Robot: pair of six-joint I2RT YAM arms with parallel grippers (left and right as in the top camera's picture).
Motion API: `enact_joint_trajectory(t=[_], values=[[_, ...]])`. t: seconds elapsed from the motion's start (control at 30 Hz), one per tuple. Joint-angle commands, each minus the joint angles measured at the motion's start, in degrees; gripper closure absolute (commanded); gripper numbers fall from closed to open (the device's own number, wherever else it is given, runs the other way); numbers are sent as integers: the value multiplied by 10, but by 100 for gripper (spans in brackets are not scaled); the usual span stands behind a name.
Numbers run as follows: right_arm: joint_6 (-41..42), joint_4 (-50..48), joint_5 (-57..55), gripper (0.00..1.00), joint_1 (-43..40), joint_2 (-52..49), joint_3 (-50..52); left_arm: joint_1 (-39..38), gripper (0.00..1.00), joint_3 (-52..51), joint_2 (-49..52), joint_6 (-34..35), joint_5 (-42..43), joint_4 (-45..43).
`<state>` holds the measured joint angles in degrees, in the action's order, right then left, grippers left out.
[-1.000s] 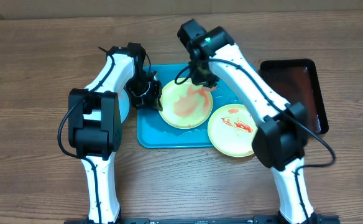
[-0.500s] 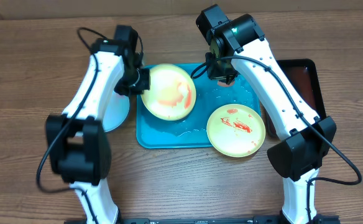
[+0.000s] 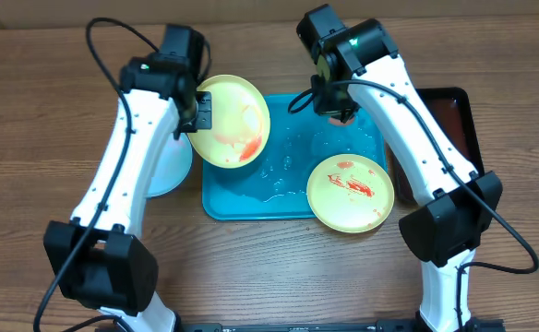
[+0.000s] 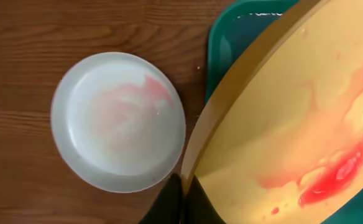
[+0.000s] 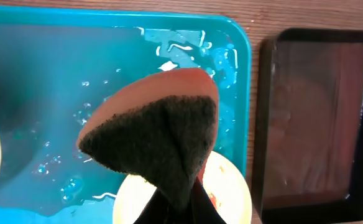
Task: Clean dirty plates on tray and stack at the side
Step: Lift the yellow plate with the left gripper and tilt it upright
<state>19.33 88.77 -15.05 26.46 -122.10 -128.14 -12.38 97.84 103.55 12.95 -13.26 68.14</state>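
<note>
Yellow-green plate (image 3: 233, 122), red-smeared, tilted over left edge of tray (image 3: 251, 198), rim pinched in left gripper (image 3: 202, 114), right gripper (image 3: 335, 108) clenched on sponge (image 5: 156, 134) above wet tray, pale plate (image 4: 118, 121) lying just left of tray

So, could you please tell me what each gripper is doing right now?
Left gripper: closed on the rim of the tilted yellow-green plate.
Right gripper: closed on the sponge.

Wood-grain table (image 3: 29, 138), glossy wet turquoise tray (image 3: 228, 198), smooth plastic plates (image 3: 348, 192), rough dark sponge (image 5: 156, 143), glossy black tray (image 5: 312, 118)
</note>
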Motion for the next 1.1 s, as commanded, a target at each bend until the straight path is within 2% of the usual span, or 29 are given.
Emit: enact_joint_trajectory(t=[0.0,0.07,0.47,0.67,0.83,1.07], values=[[4,2,-10,96,-15,9,-8,-35,96,2,-21,55,-125,8],[4,3,-10,96,-19,9,-8,-59,96,2,-21,86,-181,15],[7,0,-7,96,-50,9,-8,-174,96,2,-21,163,-402,31],[9,-12,-3,96,-72,9,-8,-214,96,2,-21,165,-487,28],[9,-14,18,96,-96,9,-8,-241,96,2,-21,165,-524,28],[9,-14,47,96,-117,9,-8,-282,96,2,-21,164,-643,8]])
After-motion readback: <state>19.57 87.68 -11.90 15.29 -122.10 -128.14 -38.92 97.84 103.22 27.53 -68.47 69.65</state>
